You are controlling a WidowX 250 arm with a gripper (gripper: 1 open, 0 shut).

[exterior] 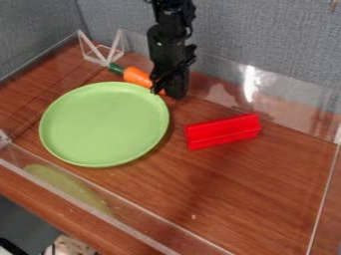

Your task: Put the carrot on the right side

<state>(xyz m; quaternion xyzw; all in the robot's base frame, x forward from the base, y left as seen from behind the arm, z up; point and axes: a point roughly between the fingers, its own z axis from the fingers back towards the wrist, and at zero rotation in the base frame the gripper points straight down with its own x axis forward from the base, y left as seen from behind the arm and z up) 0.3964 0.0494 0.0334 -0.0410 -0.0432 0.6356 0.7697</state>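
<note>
I had the gripper [166,90] down at the back of the table [240,199], jaws part open — whether they pinched the carrot [136,77] I couldn't tell. It lay just left of them, beyond the green plate [100,125], its long axis running left-right.

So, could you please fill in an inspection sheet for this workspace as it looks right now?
Surface: brown wooden table inside clear plastic walls.
Job's things: carrot lying behind the green plate, partly hidden by the gripper, green top pointing left.
Clutter: green plate at left; red block at right, apart from plate and carrot; white wire stand in the back left corner.
Grippers: gripper pointing down at the carrot's right end; whether it is open or gripping cannot be told.
Cables: nothing seen.
Surroundings: grey wall behind the table.
</note>
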